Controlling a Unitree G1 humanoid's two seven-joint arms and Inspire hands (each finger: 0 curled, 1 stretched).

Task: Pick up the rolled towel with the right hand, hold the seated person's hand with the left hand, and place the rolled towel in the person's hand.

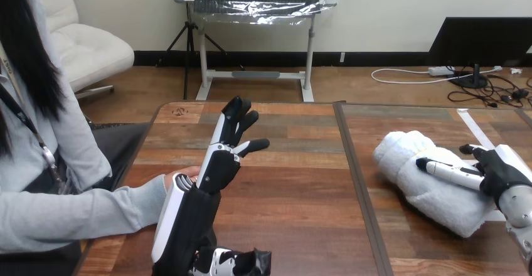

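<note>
Rolled towel [420,185]: white, lying on the table [295,201] at our right side, well apart from the person's hand [187,175] at the left; its long axis runs from far-left to near-right. Right hand [499,172]: at the towel's right flank and by far the nearer hand; a straight thumb lies across the roll's top with the fingers at its far side, not curled round, so we judge it open and merely touching. Left hand [219,165]: raised, fingers straight and relaxed, just beside the person's hand, which it partly hides; we cannot tell whether they touch. Room: bare wood between towel and person, crossed by a dark seam [354,182]; we judge the leftward carry unobstructed.
</note>
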